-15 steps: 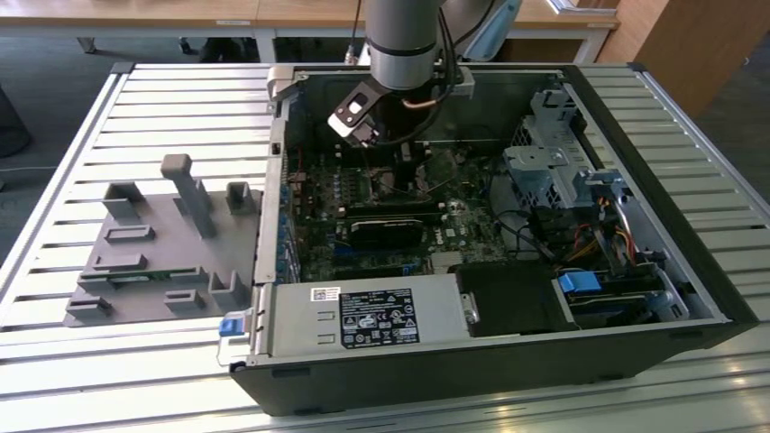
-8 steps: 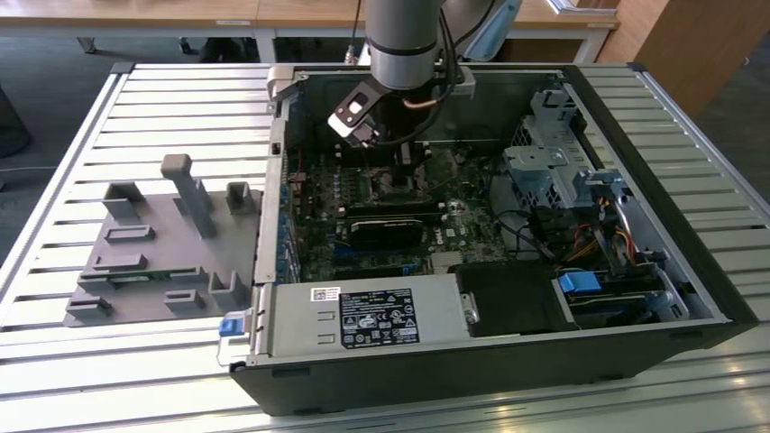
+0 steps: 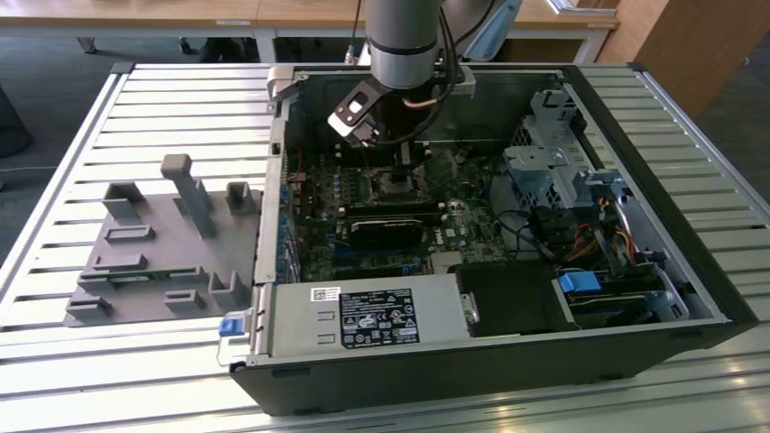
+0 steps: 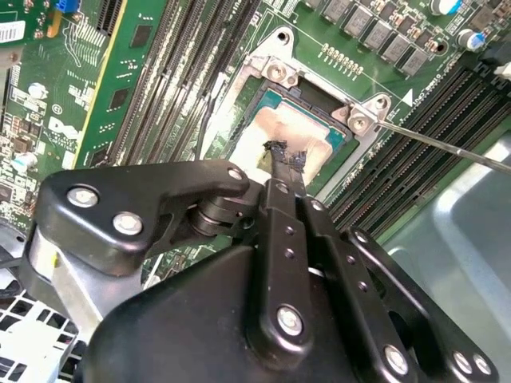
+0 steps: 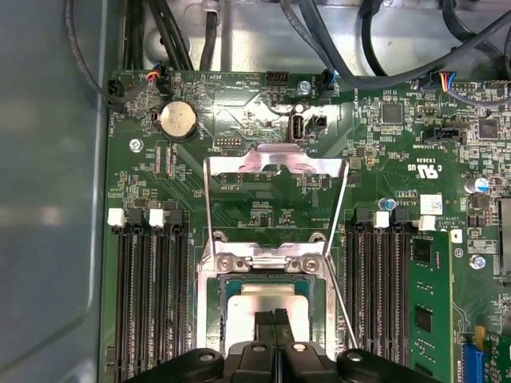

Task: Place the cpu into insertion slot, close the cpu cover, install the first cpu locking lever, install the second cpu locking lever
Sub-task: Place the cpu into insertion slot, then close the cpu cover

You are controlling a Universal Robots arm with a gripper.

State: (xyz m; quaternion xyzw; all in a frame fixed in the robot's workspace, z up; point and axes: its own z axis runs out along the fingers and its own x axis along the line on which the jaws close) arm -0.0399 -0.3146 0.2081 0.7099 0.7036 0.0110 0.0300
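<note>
The tool (image 5: pixel 275 317) is reaching down near the upper middle of the exterior view, fingers shut together, with the tips seemingly touching the cpu (image 5: pixel 267 297). That is lying in the insertion slot (image 5: pixel 215 307), and the cpu cover (image 5: pixel 275 157) is standing open. I'd say seating it is calling for light, level pressure without sliding.

I am seeing a slatted metal table (image 3: pixel 180 108) standing before wooden desks (image 3: pixel 144 11) on a dark grey floor (image 3: pixel 49 63).
</note>
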